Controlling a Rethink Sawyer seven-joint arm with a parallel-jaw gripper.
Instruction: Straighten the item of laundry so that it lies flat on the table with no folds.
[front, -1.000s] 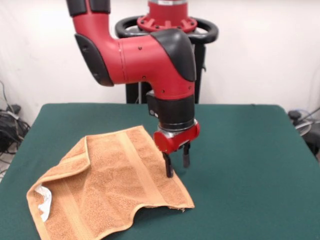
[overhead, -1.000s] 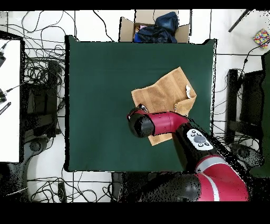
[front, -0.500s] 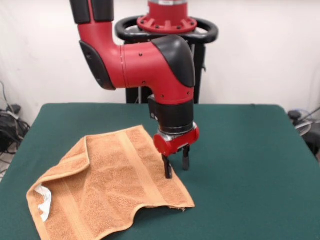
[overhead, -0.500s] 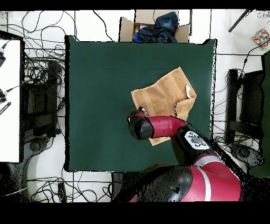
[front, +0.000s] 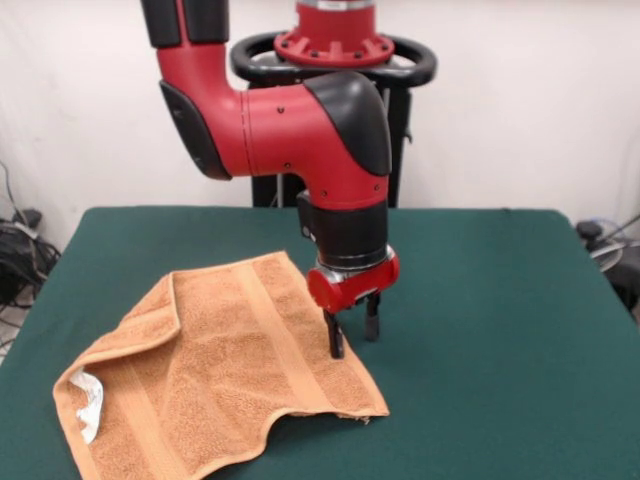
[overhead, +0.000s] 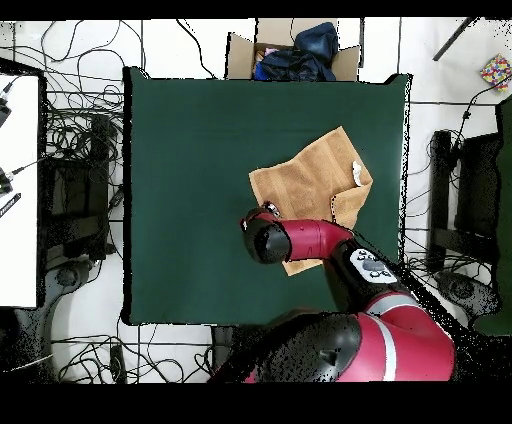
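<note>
My tool hangs spread, 1 finger over the towel edge, 1 over bare desk. I should pinch that edge cleanly, then drag outward to flatten the folds.

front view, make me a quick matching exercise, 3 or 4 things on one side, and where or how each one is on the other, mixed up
Things:
1. towel
2. gripper
3. white tag
4. table

States:
a. open, over the towel's right edge
b. dark green, mostly bare
c. rumpled, left edge folded over
d. at the towel's lower left corner

Pairs: 1-c, 2-a, 3-d, 4-b
</note>
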